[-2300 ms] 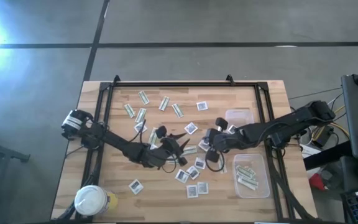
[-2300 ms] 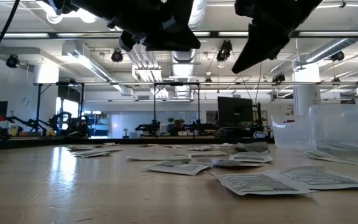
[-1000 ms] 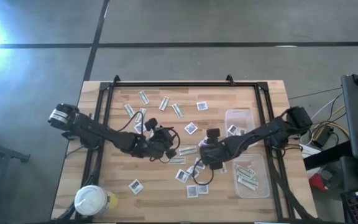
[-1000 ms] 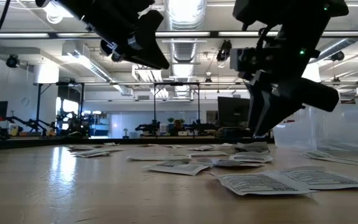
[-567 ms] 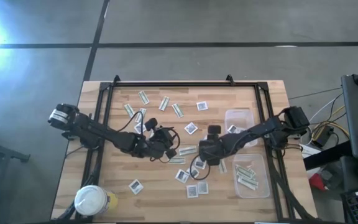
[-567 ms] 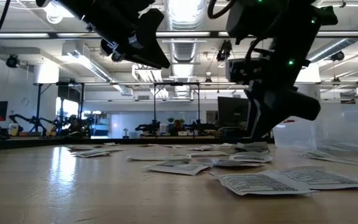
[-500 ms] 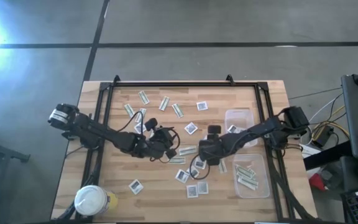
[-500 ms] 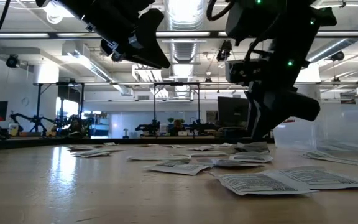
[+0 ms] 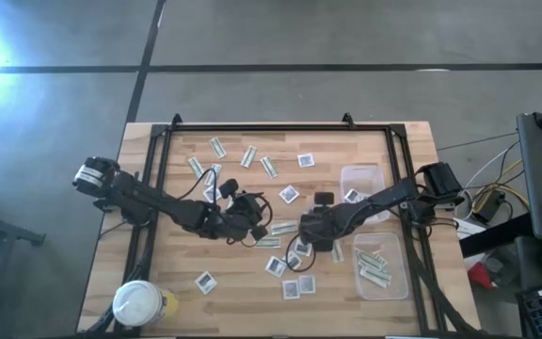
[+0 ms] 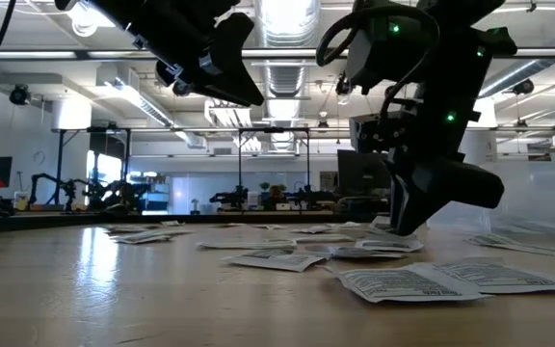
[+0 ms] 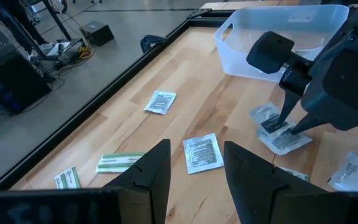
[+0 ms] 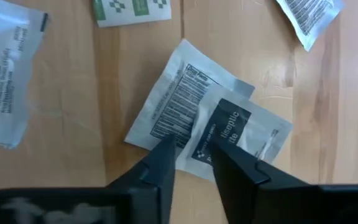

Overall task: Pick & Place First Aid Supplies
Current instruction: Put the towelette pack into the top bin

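Note:
The first aid supplies, square white packets (image 9: 290, 194) and green-and-white strips (image 9: 285, 227), lie flat and scattered over the wooden table (image 9: 177, 254). Two overlapping white packets (image 12: 210, 124) lie under my right gripper (image 12: 191, 149), which points steeply down at mid-table (image 9: 301, 237) with a narrow gap between its fingers. My left gripper (image 11: 194, 168) hovers open above the table, left of centre (image 9: 257, 226), with nothing between its fingers; a white packet (image 11: 202, 151) lies beneath it. My right gripper comes from above, slanting down, and sets its fingertips (image 11: 284, 118) on the near edge of the two overlapping packets (image 12: 188, 140). One tip is on the lower packet, the other on the dark-printed upper one (image 12: 229, 134). Both packets lie flat on the table.
A clear tub (image 9: 360, 179) stands right of centre, and a second tub (image 9: 382, 266) holding green strips stands at the near right. A white-lidded jar (image 9: 139, 303) sits at the near left corner. A black frame (image 9: 252, 127) runs along the table's edges.
My right gripper has sunk toward the table, coming down onto the overlapping packets at mid-table. The packets have stayed where they were.

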Controlling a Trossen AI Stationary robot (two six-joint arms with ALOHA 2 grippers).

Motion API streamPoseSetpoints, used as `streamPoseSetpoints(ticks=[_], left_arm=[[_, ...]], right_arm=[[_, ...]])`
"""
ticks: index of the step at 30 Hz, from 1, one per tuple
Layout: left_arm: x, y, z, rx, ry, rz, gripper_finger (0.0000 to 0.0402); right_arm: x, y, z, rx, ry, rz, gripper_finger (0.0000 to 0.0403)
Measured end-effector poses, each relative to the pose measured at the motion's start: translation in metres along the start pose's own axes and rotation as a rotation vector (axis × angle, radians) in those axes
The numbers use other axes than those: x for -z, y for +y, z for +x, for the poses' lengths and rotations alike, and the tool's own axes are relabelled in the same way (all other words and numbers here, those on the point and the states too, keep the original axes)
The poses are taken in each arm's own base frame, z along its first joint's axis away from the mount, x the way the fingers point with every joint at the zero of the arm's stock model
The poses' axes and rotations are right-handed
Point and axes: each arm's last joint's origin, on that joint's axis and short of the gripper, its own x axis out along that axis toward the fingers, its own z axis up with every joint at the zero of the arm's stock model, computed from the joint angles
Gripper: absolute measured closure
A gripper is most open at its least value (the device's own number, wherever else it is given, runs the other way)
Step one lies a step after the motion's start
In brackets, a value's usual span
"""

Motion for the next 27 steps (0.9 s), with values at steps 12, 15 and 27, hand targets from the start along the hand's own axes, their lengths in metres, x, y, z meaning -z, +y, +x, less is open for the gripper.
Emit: streamPoseSetpoints(ticks=[12, 15, 27], left_arm=[[0.0, 0.0, 0.0, 0.0, 0.0, 0.0, 0.0259], [0.0, 0.0, 0.0, 0.0, 0.0, 0.0, 0.0259], [0.0, 0.0, 0.0, 0.0, 0.0, 0.0, 0.0259]], right_arm=[[0.002, -0.004, -0.003, 0.025, 0.012, -0.005, 0.0394], [0.001, -0.005, -0.008, 0.026, 0.017, -0.007, 0.0395], [-0.01, -0.014, -0.061, 0.008, -0.035, -0.02, 0.0395]])
